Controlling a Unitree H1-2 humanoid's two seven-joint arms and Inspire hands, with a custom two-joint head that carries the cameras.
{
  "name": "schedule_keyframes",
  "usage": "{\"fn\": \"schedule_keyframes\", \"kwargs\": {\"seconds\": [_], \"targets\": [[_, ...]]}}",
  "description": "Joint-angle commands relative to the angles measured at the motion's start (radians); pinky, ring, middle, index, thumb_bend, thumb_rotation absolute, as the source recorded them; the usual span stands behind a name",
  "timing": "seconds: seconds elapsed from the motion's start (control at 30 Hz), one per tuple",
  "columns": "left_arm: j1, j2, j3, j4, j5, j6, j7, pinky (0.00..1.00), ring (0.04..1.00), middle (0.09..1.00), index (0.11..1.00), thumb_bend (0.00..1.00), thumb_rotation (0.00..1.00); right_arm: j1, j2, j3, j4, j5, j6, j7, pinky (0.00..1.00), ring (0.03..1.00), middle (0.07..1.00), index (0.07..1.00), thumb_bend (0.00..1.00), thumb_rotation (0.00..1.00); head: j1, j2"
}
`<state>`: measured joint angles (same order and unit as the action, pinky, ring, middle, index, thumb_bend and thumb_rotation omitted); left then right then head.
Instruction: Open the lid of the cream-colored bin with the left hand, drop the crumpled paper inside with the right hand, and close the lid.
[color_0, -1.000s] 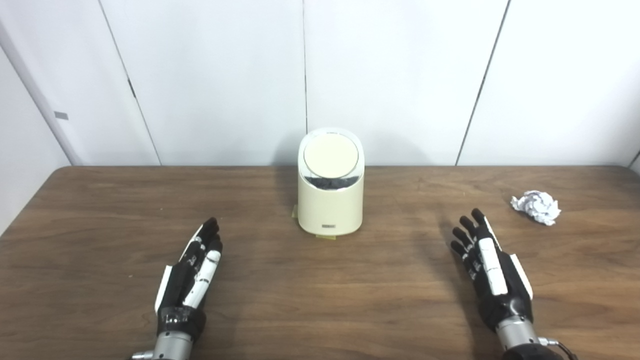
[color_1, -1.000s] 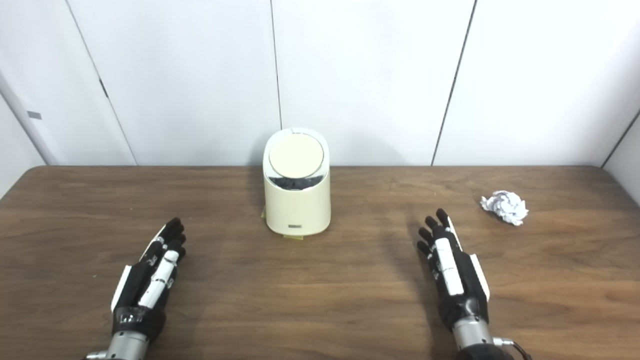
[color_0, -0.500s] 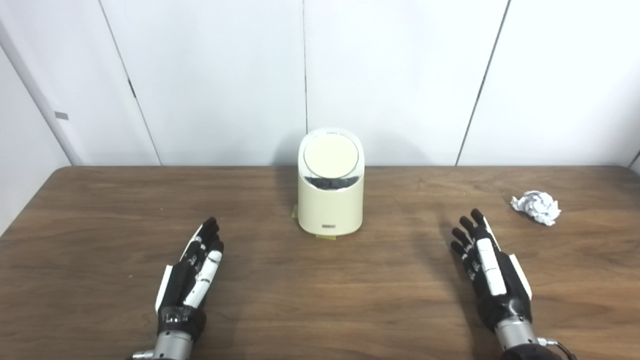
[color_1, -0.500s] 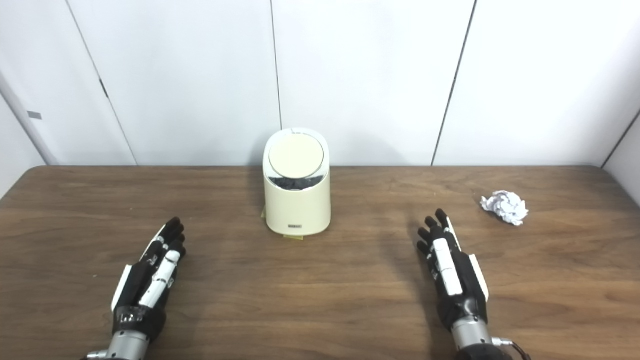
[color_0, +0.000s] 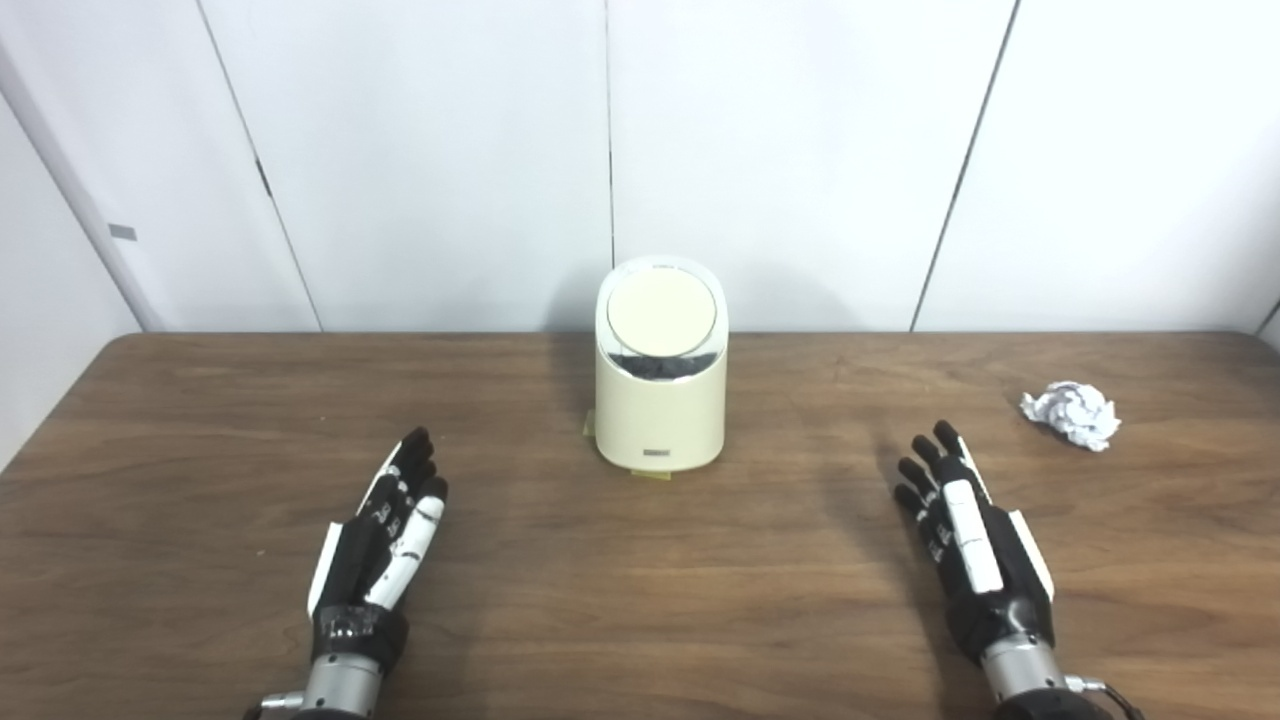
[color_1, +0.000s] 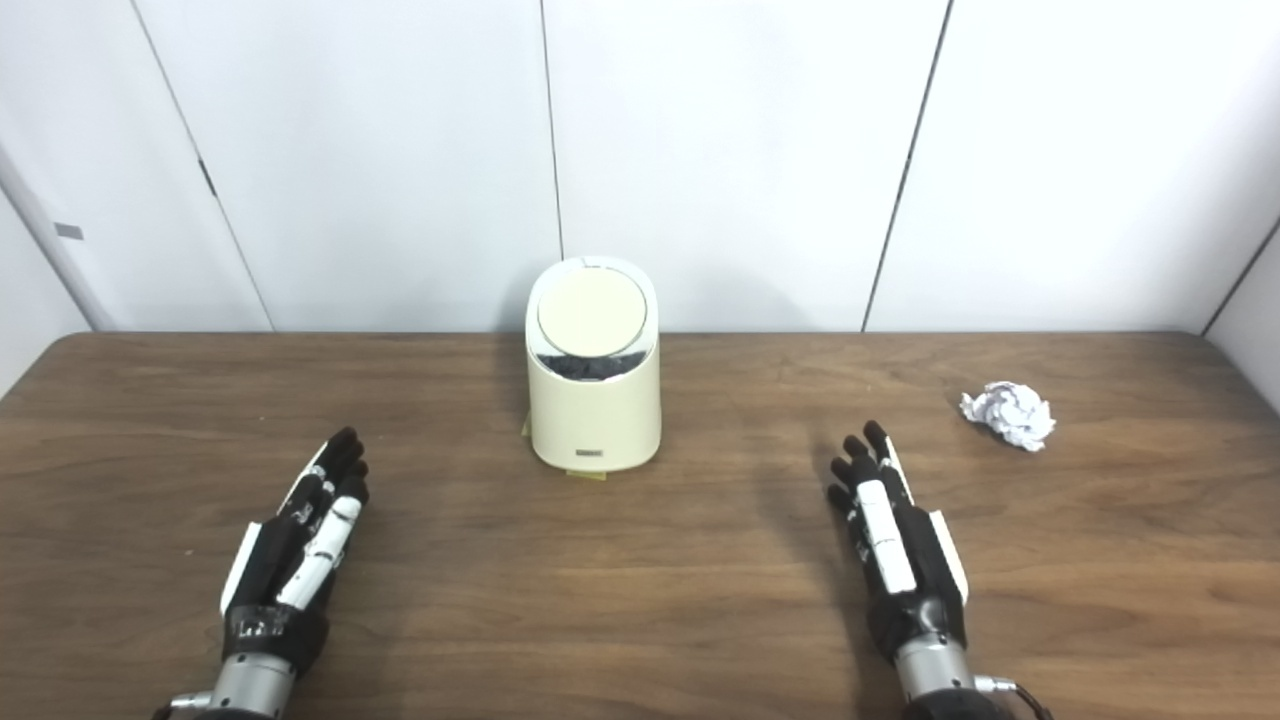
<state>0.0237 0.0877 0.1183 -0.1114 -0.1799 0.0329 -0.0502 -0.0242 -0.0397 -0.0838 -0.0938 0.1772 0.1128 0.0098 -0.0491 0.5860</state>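
Cream-colored bin (color_0: 660, 400) at 12 o'clock, lid (color_0: 662, 312) closed; crumpled paper (color_0: 1072, 414) at 2 o'clock.
Left hand (color_0: 380, 540) and right hand (color_0: 968, 540): fingers extended, empty.

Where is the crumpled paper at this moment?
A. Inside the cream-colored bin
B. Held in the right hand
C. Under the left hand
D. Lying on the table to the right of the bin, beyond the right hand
D: the crumpled paper lies alone on the table, right of the cream-colored bin, and the open right hand is not touching it.
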Motion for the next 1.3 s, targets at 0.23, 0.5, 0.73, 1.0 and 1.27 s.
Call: {"fn": "schedule_keyframes", "kwargs": {"seconds": [0.23,0.5,0.73,1.0,1.27], "targets": [[-0.198,0.112,-0.017,-0.168,0.106,0.194,0.007,0.94,0.921,0.922,0.942,0.81,0.35,-0.044,0.002,-0.004,0.031,0.020,-0.076,0.018,0.93,0.939,0.966,0.993,0.56,0.78,0.006,-0.029],[-0.432,0.242,-0.131,-0.210,0.290,0.370,-0.062,0.85,0.897,0.925,0.958,0.91,0.37,-0.054,-0.004,-0.004,0.065,0.016,-0.106,0.023,0.93,0.945,0.973,1.000,0.54,0.79,0.016,-0.044],[-0.607,0.249,-0.212,-0.128,0.340,0.427,-0.130,0.88,0.926,0.945,0.967,0.90,0.33,-0.061,-0.005,-0.008,0.082,0.024,-0.116,0.027,0.93,0.938,0.969,1.000,0.55,0.78,0.027,-0.048],[-0.774,0.262,-0.347,0.018,0.459,0.410,-0.196,0.85,0.916,0.925,0.962,0.92,0.32,-0.060,0.004,-0.012,0.094,0.030,-0.122,0.032,0.93,0.941,0.964,0.995,0.55,0.76,0.032,-0.051],[-0.898,0.258,-0.440,0.201,0.528,0.380,-0.279,0.83,0.913,0.937,0.966,0.93,0.32,-0.055,0.008,-0.013,0.088,0.031,-0.120,0.040,0.94,0.947,0.966,1.000,0.54,0.77,0.033,-0.047]]}}
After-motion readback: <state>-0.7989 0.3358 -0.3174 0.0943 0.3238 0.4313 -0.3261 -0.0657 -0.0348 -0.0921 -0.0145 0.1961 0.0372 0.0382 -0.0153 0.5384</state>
